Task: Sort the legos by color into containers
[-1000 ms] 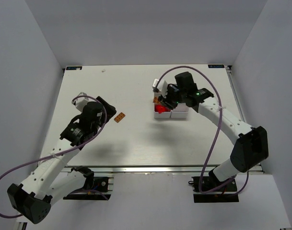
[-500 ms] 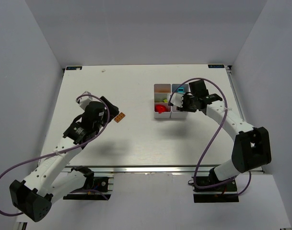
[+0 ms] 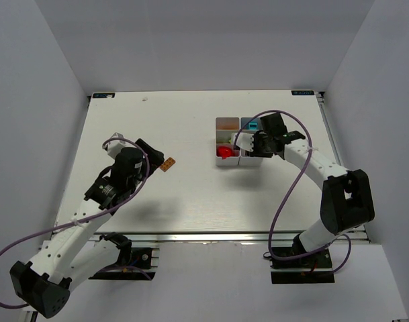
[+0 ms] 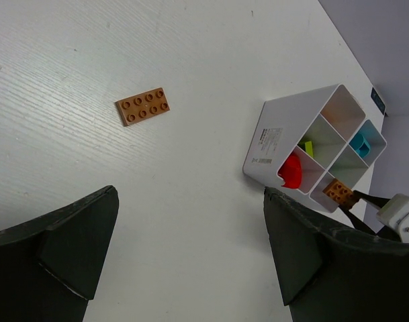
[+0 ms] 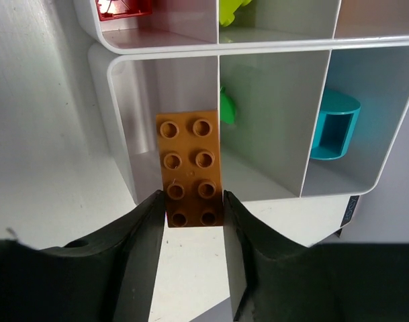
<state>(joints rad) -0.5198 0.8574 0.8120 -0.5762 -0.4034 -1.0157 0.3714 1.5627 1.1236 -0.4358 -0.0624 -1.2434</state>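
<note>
The white table (image 3: 157,114) carries the tray (image 4: 268,144), and every place here is given from that tray. The step in hand looks to be dropping a brown piece into the tray's near corner cell, the one beside the red piece (image 4: 293,173). To do it well, the right arm should centre the piece over that cell's floor. It needs to clear the wall shared with the green piece's (image 5: 226,107) cell and go below the rim before the fingers part. Let go high or off-centre, it could catch a wall or bounce out. The cell looks bare, so it suits brown.

The left gripper (image 4: 189,215) hovers well to the left of the tray, fingers spread wide, holding and touching nothing. The right gripper (image 5: 192,201) hangs over the corner cell, fingers partly closed and clamped on the long sides of the held brick (image 5: 191,168) near one end, studs showing.

A loose brick (image 4: 144,106), also brown, lies flat on the table well left of the tray. A teal piece (image 5: 335,124) sits in the far cell of the same column.
</note>
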